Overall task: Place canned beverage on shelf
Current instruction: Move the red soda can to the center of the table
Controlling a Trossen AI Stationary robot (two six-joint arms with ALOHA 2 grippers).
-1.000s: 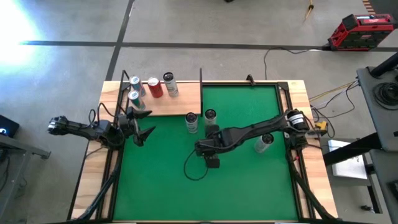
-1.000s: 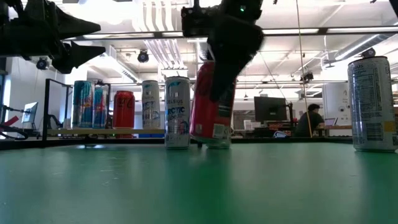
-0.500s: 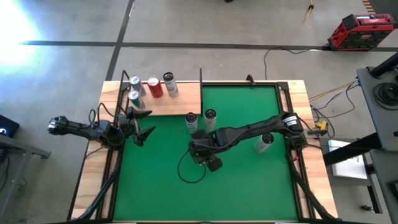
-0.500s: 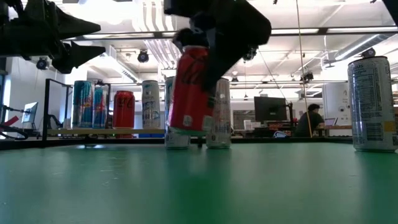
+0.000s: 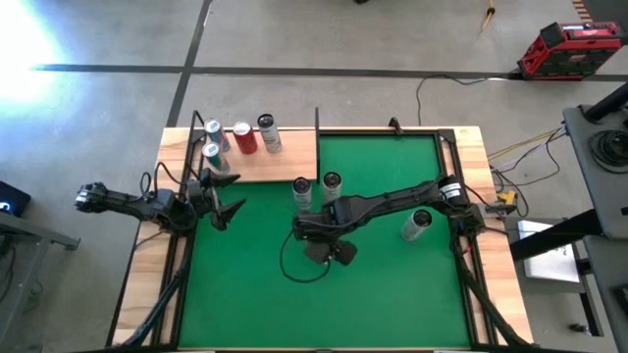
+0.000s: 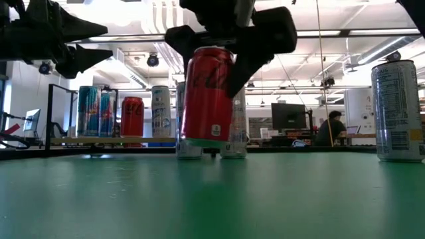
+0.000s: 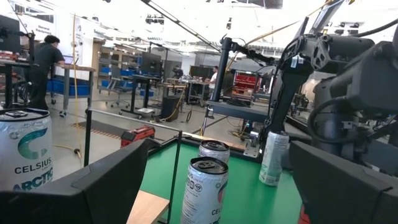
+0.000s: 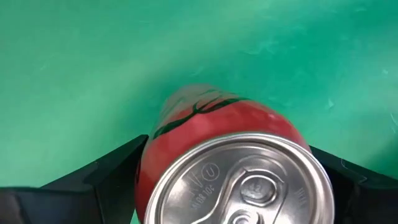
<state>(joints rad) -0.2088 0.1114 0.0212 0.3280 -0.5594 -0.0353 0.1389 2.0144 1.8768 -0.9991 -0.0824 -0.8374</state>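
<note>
Green mat (image 5: 392,294) covers most of my table, with bare light wood showing along the edges (image 5: 147,265). Past it the room is a big workshop with grey concrete floor, desks, monitors and strip lights, and a person (image 6: 330,129) sitting at a desk way off at the back.

So, the red can (image 6: 208,97): my right gripper (image 5: 312,238) is clamped on it from above, fingers on either side of the body. It's upright, long axis vertical, top lid facing straight up at my wrist camera (image 8: 249,180), its base just clear of the mat. It's out over the middle of the mat, just in front of two silver cans (image 5: 316,187) that stand together near the shelf's corner.

The shelf (image 5: 285,162) is the pale wood board with thin black rods at the back left corner of the table. Four cans already stand on it: two blue ones (image 5: 211,140), a red one (image 5: 243,137) and a white one (image 5: 268,133). One more silver can (image 5: 417,225) sits on the mat over on my right side.

My left gripper (image 5: 224,196) hangs with its jaws wide apart and nothing in them, by the left edge of the mat, just in front of the shelf.
</note>
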